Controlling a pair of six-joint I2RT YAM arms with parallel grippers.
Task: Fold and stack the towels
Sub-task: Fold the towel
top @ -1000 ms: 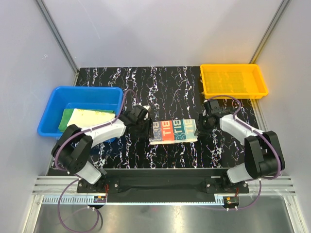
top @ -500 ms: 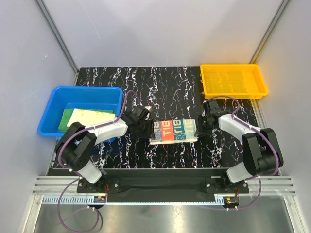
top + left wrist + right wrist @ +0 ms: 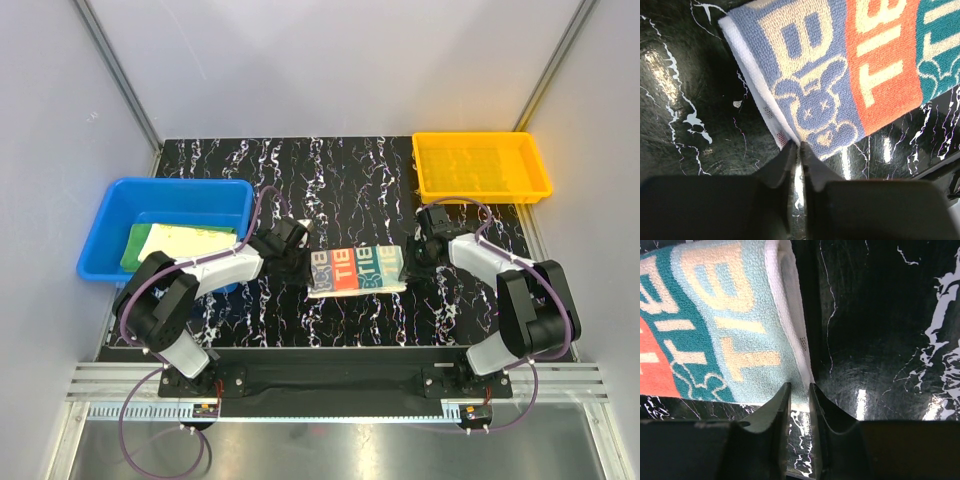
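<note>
Left wrist view: left tool (image 3: 799, 149) clamped on corner of folded rabbit towel (image 3: 840, 75), lying central on worktop (image 3: 350, 170); right wrist view: right tool (image 3: 799, 392) at the other end, still part open. Risk: shallow bites catch one layer, so the fold may spill on lifting.

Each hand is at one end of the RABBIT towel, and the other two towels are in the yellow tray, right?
No: the top view shows the green towel and the pale yellow towel in the blue bin, not the yellow tray. The left hand and right hand are each at an end of the RABBIT towel.
</note>
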